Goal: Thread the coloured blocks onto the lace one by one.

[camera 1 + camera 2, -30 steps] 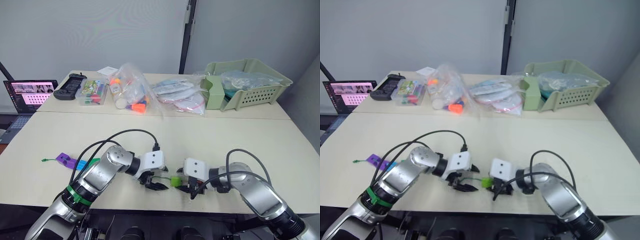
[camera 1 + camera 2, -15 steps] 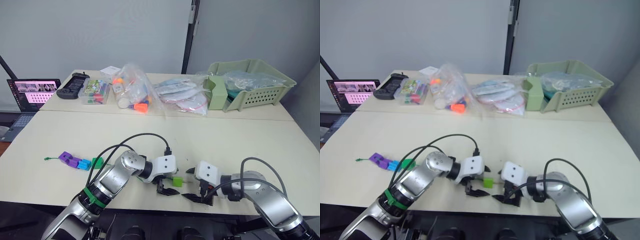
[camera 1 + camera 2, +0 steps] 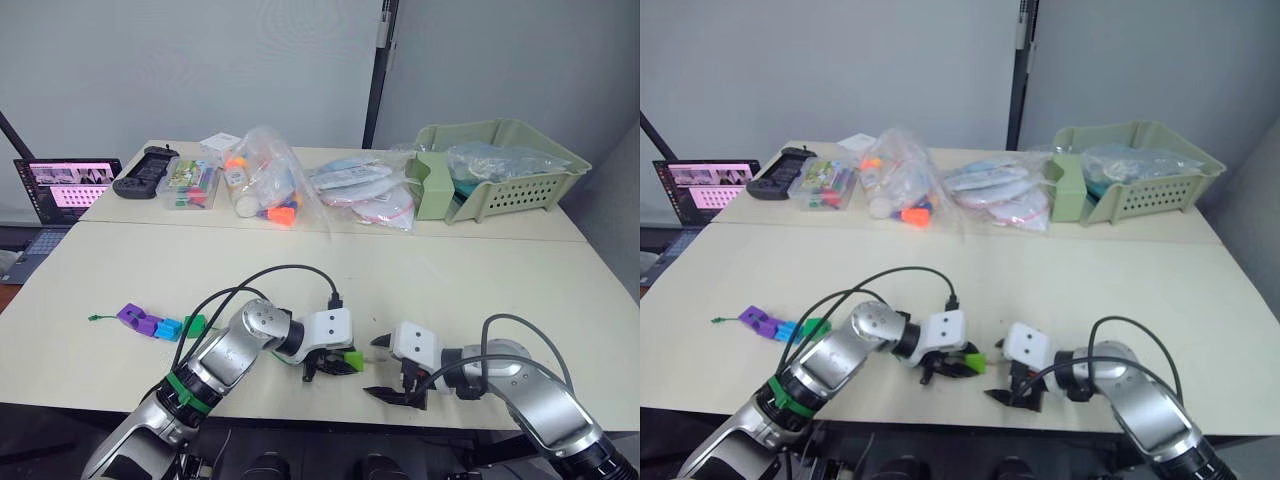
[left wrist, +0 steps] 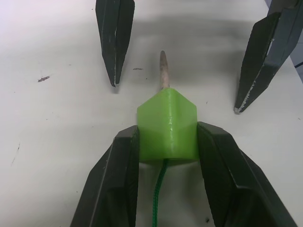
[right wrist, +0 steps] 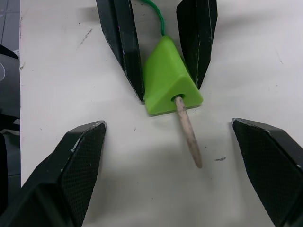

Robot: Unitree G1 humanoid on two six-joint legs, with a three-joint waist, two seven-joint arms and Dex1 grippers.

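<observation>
Light green block (image 4: 167, 126) on the table (image 3: 420, 280), pinched between left gripper (image 4: 166, 156) fingers; lace (image 4: 159, 194) through it, pale tip (image 5: 188, 137) poking out toward right gripper (image 5: 173, 163), spread wide just beside. Purple, blue and green blocks (image 3: 158, 323) close together, leftward

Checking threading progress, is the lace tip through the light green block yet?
Through: the pale tip sticks out of the light green block.

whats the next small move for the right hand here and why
Probably ease the right hand forward and shut it on the stiff pale lace tip. That tip already pokes out through the hole of the light green plastic block, which the left hand clamps, while the right hand's fingers stand open on either side of it.
</observation>
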